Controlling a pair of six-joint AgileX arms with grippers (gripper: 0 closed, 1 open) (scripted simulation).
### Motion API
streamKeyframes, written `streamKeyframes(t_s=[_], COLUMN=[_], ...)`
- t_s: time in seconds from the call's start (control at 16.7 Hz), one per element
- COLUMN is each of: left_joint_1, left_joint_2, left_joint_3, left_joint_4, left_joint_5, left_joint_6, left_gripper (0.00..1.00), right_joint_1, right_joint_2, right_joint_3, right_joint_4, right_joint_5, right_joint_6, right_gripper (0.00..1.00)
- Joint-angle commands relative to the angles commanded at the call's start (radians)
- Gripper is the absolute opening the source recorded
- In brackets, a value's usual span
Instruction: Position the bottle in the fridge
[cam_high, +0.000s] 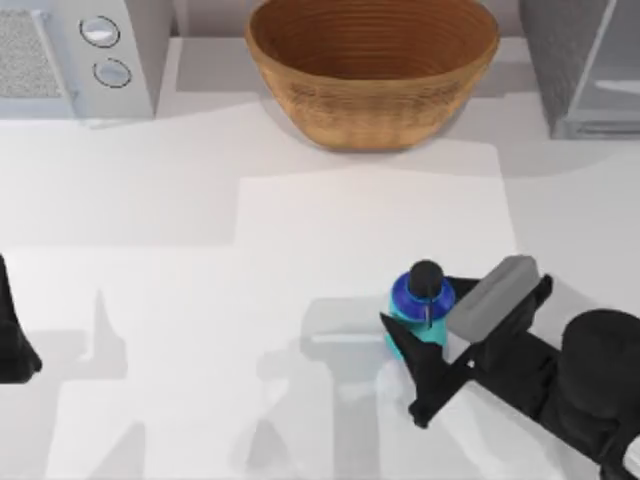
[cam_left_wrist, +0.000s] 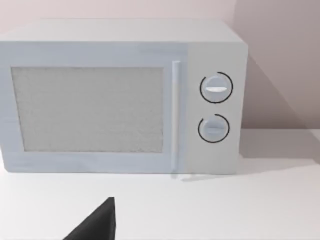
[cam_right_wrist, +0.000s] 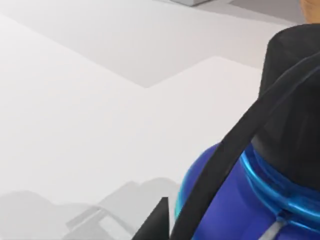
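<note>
The fridge (cam_high: 590, 65) stands at the table's far right corner, its pale door panel facing the work area, so the bottle has to travel up that same side to reach it. The light-grey microwave (cam_high: 75, 55) with two dials takes the far left corner and fills much of the left wrist view, and the woven basket (cam_high: 372, 70) sits between the two appliances at the back edge. My right gripper (cam_high: 425, 335) is at the near right of the table, reaching in from the right so its fingers bracket the bottle (cam_high: 422, 300). The bottle stands upright with its black cap up. The fingers appear pressed against its cyan body, one crossing in front of the blue shoulder in the right wrist view, which I judge to be a side grasp that keeps it vertical. My left arm (cam_high: 15, 340) waits parked at the left edge; I cannot tell its fingers' state.
</note>
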Motion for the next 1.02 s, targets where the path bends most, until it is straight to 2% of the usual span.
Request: streamKeyframes(t_s=[0.72,1.02], left_joint_1=[0.000,0.000], left_joint_2=[0.000,0.000], left_joint_3=[0.000,0.000], left_joint_4=[0.000,0.000], left_joint_5=[0.000,0.000], left_joint_6=[0.000,0.000], left_gripper=[1.00,1.00], right_joint_1=[-0.284,-0.295], right_joint_2=[-0.352,-0.361], right_joint_3=[-0.148,-0.154], right_joint_4=[-0.196,-0.205], right_joint_5=[-0.295,-0.308], right_joint_6=[-0.046,-0.046], right_gripper=[0.01,0.01])
